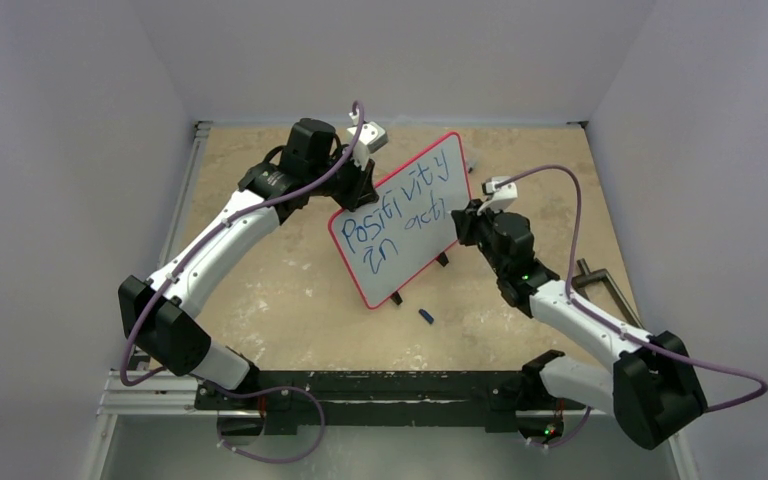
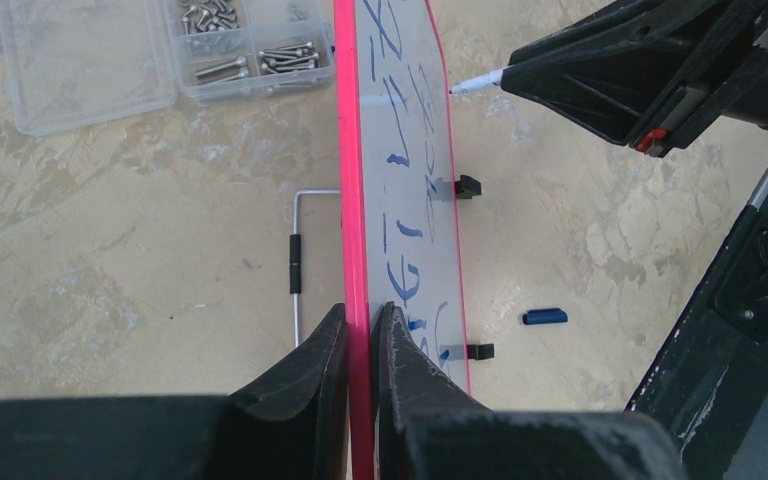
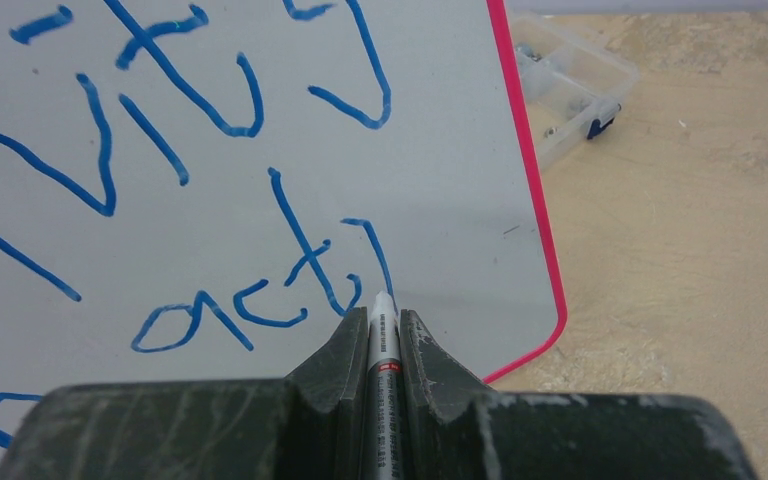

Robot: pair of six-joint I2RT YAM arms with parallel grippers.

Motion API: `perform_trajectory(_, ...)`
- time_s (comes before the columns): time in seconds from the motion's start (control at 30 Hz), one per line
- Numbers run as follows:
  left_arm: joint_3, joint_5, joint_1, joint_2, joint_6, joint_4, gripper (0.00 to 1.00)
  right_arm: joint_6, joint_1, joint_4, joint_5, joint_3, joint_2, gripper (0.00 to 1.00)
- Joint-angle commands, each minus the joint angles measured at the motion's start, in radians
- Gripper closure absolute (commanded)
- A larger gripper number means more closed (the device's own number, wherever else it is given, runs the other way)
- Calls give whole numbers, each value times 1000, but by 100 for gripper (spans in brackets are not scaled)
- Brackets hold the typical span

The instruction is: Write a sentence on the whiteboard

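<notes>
The whiteboard [image 1: 400,220], white with a thin red frame and two black clip feet, stands tilted on the table with blue writing on it. My left gripper [image 1: 360,180] is shut on its top edge; in the left wrist view [image 2: 365,330] the jaws pinch the red frame [image 2: 350,200]. My right gripper [image 1: 465,222] is shut on a marker [image 3: 382,350], whose tip touches the board [image 3: 260,100] at the end of the lower line of writing. The marker tip also shows in the left wrist view [image 2: 475,82].
A blue marker cap [image 1: 426,316] lies on the table in front of the board, also in the left wrist view [image 2: 544,317]. A clear box of screws [image 2: 250,45] sits behind the board. The board's metal wire stand is behind it. A tool [image 1: 600,285] lies at the right.
</notes>
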Motion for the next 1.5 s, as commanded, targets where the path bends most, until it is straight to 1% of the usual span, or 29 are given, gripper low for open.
perform_trajectory(0.0,-30,-22,-9,-8,108,-93,100,7,1,-3,5,68,-44,100)
perform_trajectory(0.27,-30,-20,-10,-8,106,-93,100,18,2,38,-6,93,-45,100)
perform_trajectory(0.7,-29,-17,-11,-6,107,-92,100,20,2,78,-28,163,38,100)
perform_trajectory(0.93,-29,-20,-9,-7,108,-93,100,27,2,96,-44,168,74,100)
perform_trajectory(1.47,-30,-22,-11,-5,108,-95,100,36,2,79,9,157,115,100)
